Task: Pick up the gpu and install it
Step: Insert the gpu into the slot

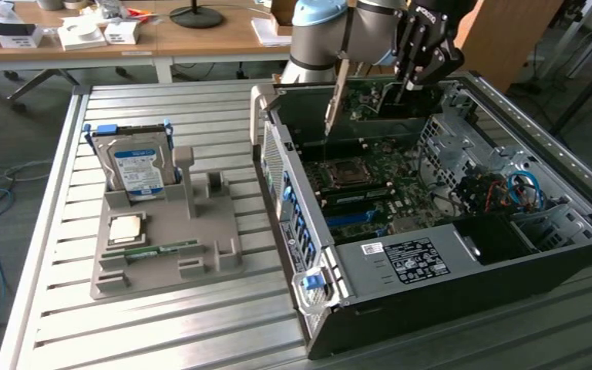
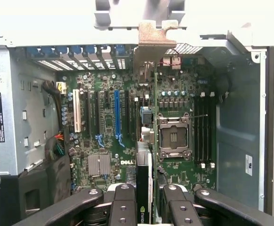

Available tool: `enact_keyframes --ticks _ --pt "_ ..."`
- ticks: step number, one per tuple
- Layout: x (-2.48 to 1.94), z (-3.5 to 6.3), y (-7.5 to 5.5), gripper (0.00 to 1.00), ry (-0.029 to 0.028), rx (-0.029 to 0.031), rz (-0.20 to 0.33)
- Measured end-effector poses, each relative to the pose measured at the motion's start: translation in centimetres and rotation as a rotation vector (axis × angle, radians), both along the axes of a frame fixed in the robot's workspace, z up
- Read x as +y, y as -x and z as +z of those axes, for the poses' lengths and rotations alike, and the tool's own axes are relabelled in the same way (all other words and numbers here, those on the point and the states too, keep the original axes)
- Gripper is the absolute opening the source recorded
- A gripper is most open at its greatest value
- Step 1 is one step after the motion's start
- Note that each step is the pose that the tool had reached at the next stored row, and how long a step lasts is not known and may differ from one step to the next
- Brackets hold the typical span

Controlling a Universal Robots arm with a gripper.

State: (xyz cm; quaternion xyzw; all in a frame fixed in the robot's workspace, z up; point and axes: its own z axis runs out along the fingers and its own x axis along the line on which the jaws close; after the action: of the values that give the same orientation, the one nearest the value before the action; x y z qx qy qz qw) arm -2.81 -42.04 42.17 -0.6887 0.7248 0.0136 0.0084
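1. Slatted metal table [image 1: 152, 324]: carries everything listed below.
2. Open computer case [image 1: 502, 285]: lies on its side at the exterior view's right, interior facing up.
3. Arm [image 1: 322, 38]: reaches in from the far side of the table, wrist pointing down over the far end of the case.
4. Motherboard [image 2: 108, 141]: lies flat in the case with its blue slot [image 2: 117, 117], black slots and bare processor socket [image 2: 174, 136] exposed.
5. Grey holder [image 1: 163, 270]: sits at the exterior view's left, well apart from the case.
6. Hard drive [image 1: 136, 166]: stands upright in the holder.
7. Gripper [image 1: 412, 77]: clamped on the gpu's upper edge.
8. Gpu [image 1: 378, 104]: held on edge above the motherboard, with its pale bracket [image 1: 333, 96] beside the case's slotted wall. In the wrist view it shows edge-on [image 2: 144, 188] between the fingers [image 2: 125, 202].
9. Processor chip [image 1: 126, 229] and memory stick [image 1: 157, 249]: lie flat in the holder.
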Motion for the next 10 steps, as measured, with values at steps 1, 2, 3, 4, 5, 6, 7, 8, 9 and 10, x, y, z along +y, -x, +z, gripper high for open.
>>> enact_keyframes --ticks 1,2,3,4,5,6,7,8,9,10 --pt "0.0 -0.09 0.03 0.27 0.0 0.0001 0.0" --pt "0.0 -0.18 0.05 0.27 0.0 0.0001 0.0" --pt "0.0 -0.27 0.08 0.27 0.0 0.0001 0.0" --pt "0.0 -0.36 0.1 0.27 0.0001 0.0001 0.0" --pt "0.0 -0.44 0.13 0.27 0.0001 0.0001 0.0" --pt "0.0 -0.48 0.15 0.27 0.0 0.0001 0.0" --pt "0.0 -0.49 0.15 0.27 0.0001 0.0001 0.0" --pt "0.0 -0.48 0.15 0.27 0.0002 0.0001 0.0" --pt "0.0 -0.49 0.15 0.27 0.0002 0.0001 0.0" --pt "0.0 -0.49 0.16 0.27 0.0001 0.0001 0.0"
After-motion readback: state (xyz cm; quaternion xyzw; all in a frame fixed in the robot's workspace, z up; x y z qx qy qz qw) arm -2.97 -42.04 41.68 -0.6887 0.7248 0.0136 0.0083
